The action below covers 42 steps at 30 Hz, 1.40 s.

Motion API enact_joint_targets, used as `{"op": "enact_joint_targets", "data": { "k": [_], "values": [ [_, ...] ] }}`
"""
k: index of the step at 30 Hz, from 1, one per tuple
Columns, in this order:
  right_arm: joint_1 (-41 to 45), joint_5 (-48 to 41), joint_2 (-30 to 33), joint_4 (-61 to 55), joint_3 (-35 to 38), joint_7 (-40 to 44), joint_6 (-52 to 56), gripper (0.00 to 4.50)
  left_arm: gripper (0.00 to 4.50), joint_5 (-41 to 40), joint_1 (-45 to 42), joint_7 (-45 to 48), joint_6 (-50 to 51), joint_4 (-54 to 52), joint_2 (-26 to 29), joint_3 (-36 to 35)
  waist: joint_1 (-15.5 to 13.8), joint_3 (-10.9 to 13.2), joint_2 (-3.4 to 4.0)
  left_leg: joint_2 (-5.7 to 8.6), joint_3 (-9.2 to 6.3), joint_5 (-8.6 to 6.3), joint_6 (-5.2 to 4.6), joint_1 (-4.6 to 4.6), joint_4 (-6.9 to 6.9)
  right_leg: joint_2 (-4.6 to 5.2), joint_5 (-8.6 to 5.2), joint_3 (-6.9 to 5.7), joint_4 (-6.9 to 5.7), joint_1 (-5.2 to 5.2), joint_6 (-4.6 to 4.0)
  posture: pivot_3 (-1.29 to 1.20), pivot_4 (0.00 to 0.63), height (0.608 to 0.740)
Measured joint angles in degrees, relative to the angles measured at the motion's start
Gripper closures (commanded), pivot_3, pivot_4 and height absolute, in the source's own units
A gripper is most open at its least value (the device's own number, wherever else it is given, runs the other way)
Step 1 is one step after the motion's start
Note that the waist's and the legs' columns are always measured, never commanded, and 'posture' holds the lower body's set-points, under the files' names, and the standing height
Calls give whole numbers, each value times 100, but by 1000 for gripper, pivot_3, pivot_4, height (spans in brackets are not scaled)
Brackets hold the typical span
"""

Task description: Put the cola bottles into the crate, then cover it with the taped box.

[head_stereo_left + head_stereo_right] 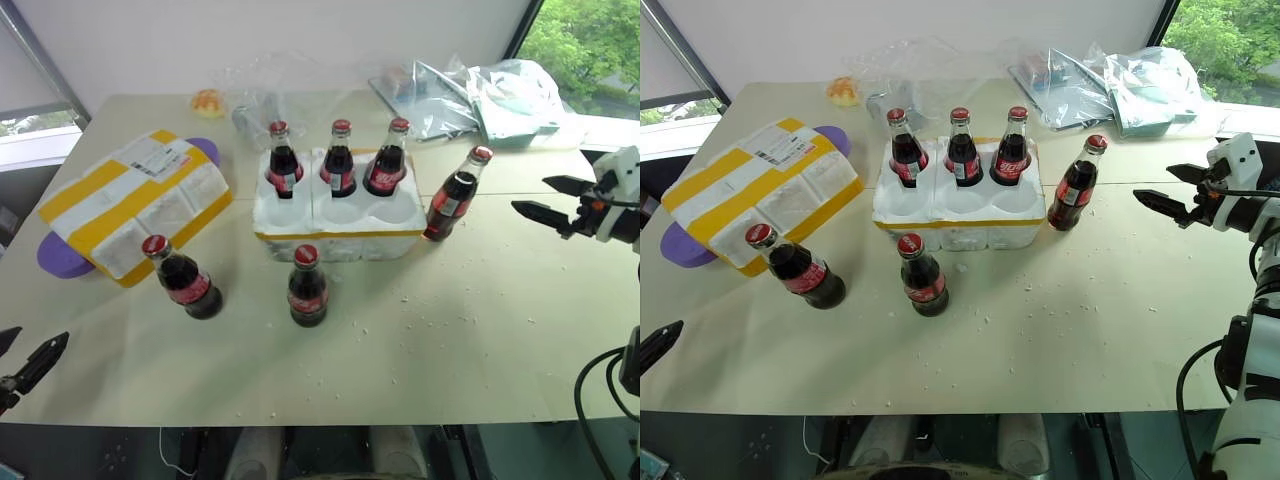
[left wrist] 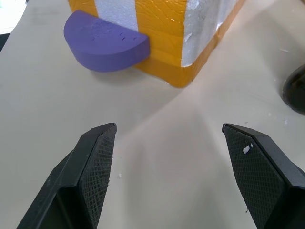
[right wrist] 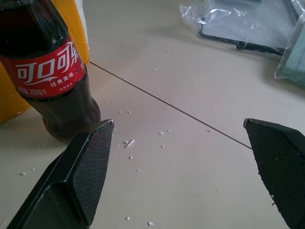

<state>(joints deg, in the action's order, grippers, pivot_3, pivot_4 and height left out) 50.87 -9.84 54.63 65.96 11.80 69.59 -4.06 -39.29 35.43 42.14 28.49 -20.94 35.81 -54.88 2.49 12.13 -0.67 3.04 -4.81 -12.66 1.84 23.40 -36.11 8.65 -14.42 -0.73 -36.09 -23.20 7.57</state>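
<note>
Beside a cola bottle, right gripper jaws gape wide, empty; left gripper likewise.

You see glossy glass cola bottles, a grainy white foam crate, shiny-taped box, matt counter.

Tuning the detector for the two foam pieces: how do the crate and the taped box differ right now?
The crate lies open-topped with round wells, three of them holding cola bottles; the taped box is a closed block with nothing on it. The crate has one thin yellow band round its top rim; the taped box has broad yellow bands across its top and a printed label. The taped box rests on a purple pad; the crate sits on the table. Both are white foam.
</note>
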Motion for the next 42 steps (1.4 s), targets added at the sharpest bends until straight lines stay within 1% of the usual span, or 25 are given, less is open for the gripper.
{"op": "enact_joint_targets", "data": {
  "k": [7,10,15,20,22,24,28,29,30,31,32,34,38,42],
  "values": [
    [-1,-4,0,19,7,-7,-1,0,786,1,-34,-43,55,34,11,-2,3,0,0,0,3,0,0,-2,0,-1,2,4,0,-1,0,0,150,737],
    [-1,-51,1,18,39,122,164,0,40,-59,-34,-2,134,61,13,-4,1,0,-1,0,3,0,0,-1,0,-1,2,4,0,-1,0,0,150,737],
    [0,-53,14,16,44,377,334,0,40,-160,-225,24,153,43,187,-11,-7,-1,-1,-1,3,0,0,-2,-3,-2,4,5,-3,-1,-1,0,150,737],
    [26,-134,104,-264,42,933,601,0,40,-808,-322,233,556,-397,493,-50,1,0,0,0,11,0,0,0,-4,-1,8,14,-1,-4,3,0,150,737],
    [20,-256,205,-683,35,1326,880,0,40,-1044,-337,403,728,-636,723,-47,4,1,2,-1,11,0,0,-1,-1,-2,8,16,-2,-7,4,0,150,737],
    [-66,-443,341,-1365,35,1712,1266,0,40,-1229,-458,530,867,-779,970,-25,2,0,3,-5,11,0,0,-3,2,-7,8,17,-4,-9,4,0,150,737],
    [-876,-1031,658,-2979,18,2121,2154,0,40,-1308,-794,649,1009,-784,1329,174,-31,-1,2,-10,6,0,0,-2,5,-13,6,16,-6,-10,3,0,150,737],
    [-1267,-1354,745,-3691,7,2209,2554,0,40,-1306,-882,705,1049,-771,1429,296,-45,-1,4,-10,7,0,-1,-1,4,-12,6,16,-6,-10,4,0,150,737],
    [-1322,-1537,744,-3996,-14,2259,2772,0,40,-1306,-919,749,1086,-750,1449,431,-5,1,5,-7,24,0,0,-1,-2,-7,12,27,-5,-14,7,0,150,737],
    [-1744,-1805,909,-4511,104,2237,3060,0,40,-1289,-998,808,1091,-721,1507,532,-13,0,4,-9,25,0,-1,1,-2,-8,15,29,-2,-15,7,0,150,737],
    [-2464,-2247,1002,-5556,313,2244,3581,0,40,-1227,-1096,920,1094,-610,1574,725,-46,-1,3,-14,25,-2,-4,-2,0,-10,14,28,-4,-16,8,0,150,737],
    [-2847,-2625,994,-6373,493,2125,4060,0,40,-1116,-1259,1034,1085,-575,1661,978,-62,-1,5,-18,29,-2,-3,0,-4,-11,16,29,-7,-20,6,0,150,737],
    [-3073,-3287,988,-7476,885,1687,4716,0,40,-739,-1586,1178,928,-372,1721,1482,-72,-3,2,-49,46,-2,-3,-2,-11,-17,23,29,-2,-17,-3,0,150,737],
    [-3085,-3651,984,-7887,956,1352,5025,0,40,-469,-1871,1244,801,-202,1718,1951,-151,-4,-1,-61,54,-2,-3,1,-9,-25,24,28,2,-21,-6,0,150,737]
  ]
}}
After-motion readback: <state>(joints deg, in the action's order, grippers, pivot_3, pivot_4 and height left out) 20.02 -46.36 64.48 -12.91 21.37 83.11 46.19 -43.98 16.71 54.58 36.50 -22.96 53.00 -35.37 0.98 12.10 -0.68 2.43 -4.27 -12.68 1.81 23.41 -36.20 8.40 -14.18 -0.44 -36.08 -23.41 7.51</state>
